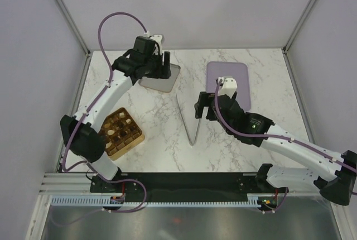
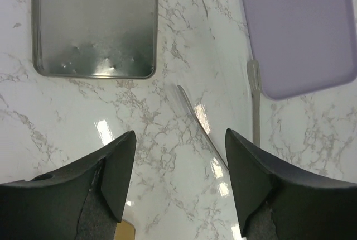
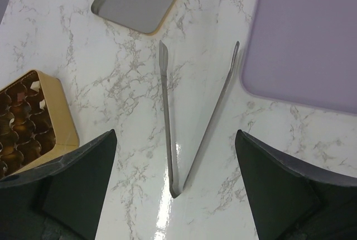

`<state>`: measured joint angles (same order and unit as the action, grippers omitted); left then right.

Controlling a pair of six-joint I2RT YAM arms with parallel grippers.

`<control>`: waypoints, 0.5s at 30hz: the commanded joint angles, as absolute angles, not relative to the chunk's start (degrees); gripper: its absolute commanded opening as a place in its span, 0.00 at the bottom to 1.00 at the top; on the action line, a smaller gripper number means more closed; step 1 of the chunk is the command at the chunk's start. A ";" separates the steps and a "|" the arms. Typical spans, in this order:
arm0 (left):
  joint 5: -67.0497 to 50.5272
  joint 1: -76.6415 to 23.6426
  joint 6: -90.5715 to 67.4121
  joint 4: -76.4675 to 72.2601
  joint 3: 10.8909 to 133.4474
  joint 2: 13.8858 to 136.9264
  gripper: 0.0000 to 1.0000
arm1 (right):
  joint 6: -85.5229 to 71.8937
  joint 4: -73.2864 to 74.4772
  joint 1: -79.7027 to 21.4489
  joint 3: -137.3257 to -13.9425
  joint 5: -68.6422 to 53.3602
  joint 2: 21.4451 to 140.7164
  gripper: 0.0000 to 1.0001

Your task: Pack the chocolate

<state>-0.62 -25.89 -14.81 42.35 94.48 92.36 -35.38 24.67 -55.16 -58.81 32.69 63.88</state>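
Steel tongs (image 3: 166, 117) lie in the middle of the table (image 1: 251, 139) under the open right gripper (image 3: 175, 139), probably for lifting the tiny chocolate (image 1: 120, 130); the left gripper (image 2: 179, 139), open and empty, hovers near the far-edge tin (image 2: 95, 22).

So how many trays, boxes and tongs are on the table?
Trays: 2, a lilac tray and a silver tray
Boxes: 1, a gold box
Tongs: 1, metal tongs
Total: 4
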 commanded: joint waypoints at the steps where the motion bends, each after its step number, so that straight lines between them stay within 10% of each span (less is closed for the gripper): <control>1: 2.63 -27.07 -7.92 38.59 98.52 96.31 0.72 | -37.61 24.08 -55.28 -56.43 34.55 59.78 0.95; 15: 5.54 -27.07 -5.36 38.15 119.35 124.97 0.54 | -34.37 22.77 -55.28 -55.55 37.44 56.78 0.95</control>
<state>3.14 -27.09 -8.60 39.48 115.04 122.91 -35.59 24.32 -55.18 -53.19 35.35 56.58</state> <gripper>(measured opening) 0.539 0.955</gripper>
